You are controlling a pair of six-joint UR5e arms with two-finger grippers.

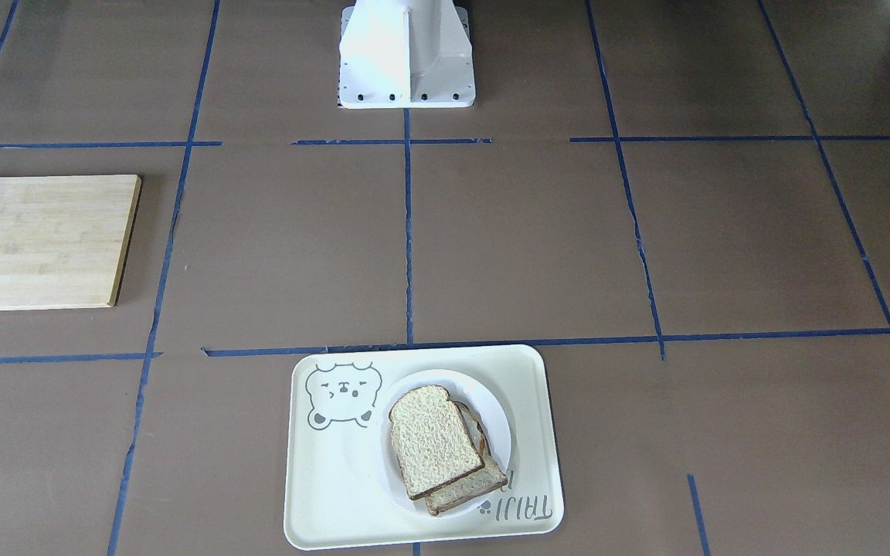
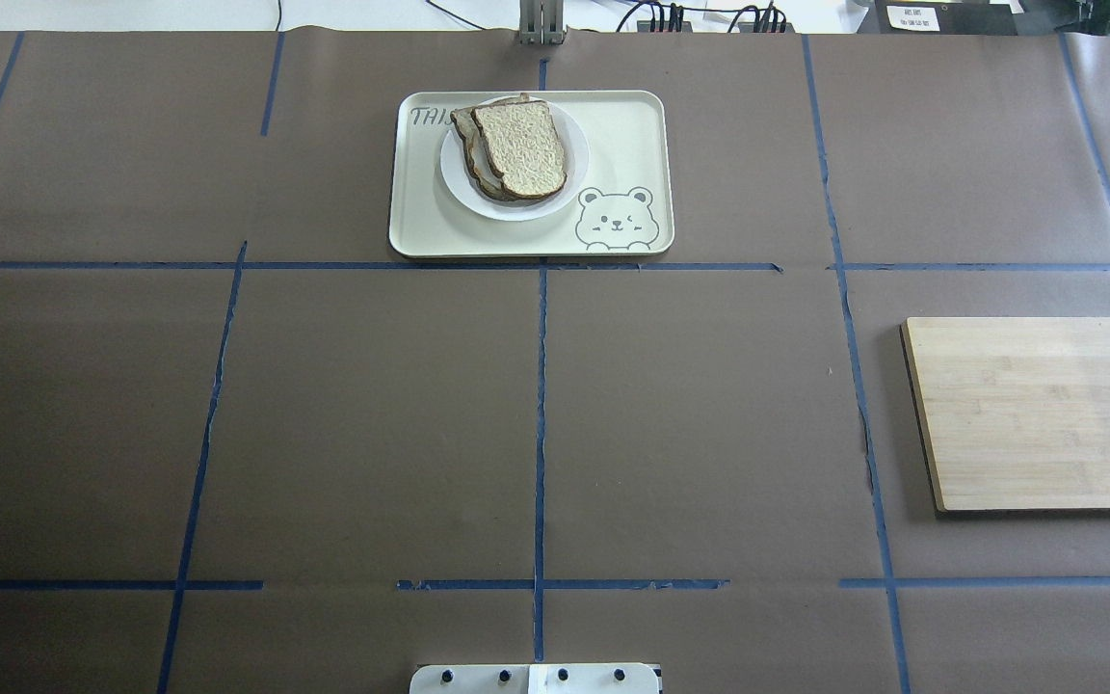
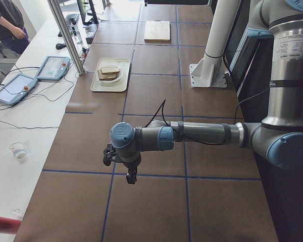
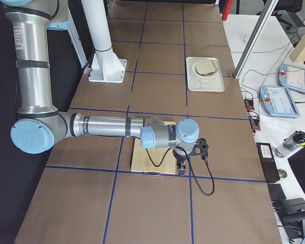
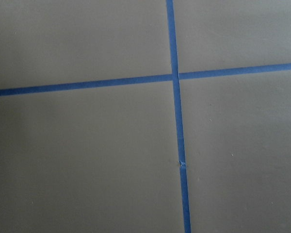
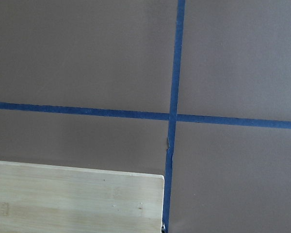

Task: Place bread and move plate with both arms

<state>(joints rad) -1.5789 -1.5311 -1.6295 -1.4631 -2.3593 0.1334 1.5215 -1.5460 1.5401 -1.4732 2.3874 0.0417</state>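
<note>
A plain pale slice of bread (image 1: 433, 440) lies on top of a second slice (image 1: 470, 485) on the small white plate (image 1: 497, 428). The plate sits on the cream bear tray (image 1: 337, 479). Overhead, the bread (image 2: 521, 149), plate (image 2: 516, 210) and tray (image 2: 627, 135) are at the far middle of the table. My left gripper (image 3: 132, 177) shows only in the exterior left view, high over bare table. My right gripper (image 4: 182, 166) shows clearly only in the exterior right view, at the wooden board's edge. I cannot tell whether either is open or shut.
A bamboo cutting board (image 2: 1042, 414) lies on my right side of the table; its corner shows in the right wrist view (image 6: 72, 199). The white robot base (image 1: 406, 58) stands at the near middle edge. Blue tape lines cross the brown table cover.
</note>
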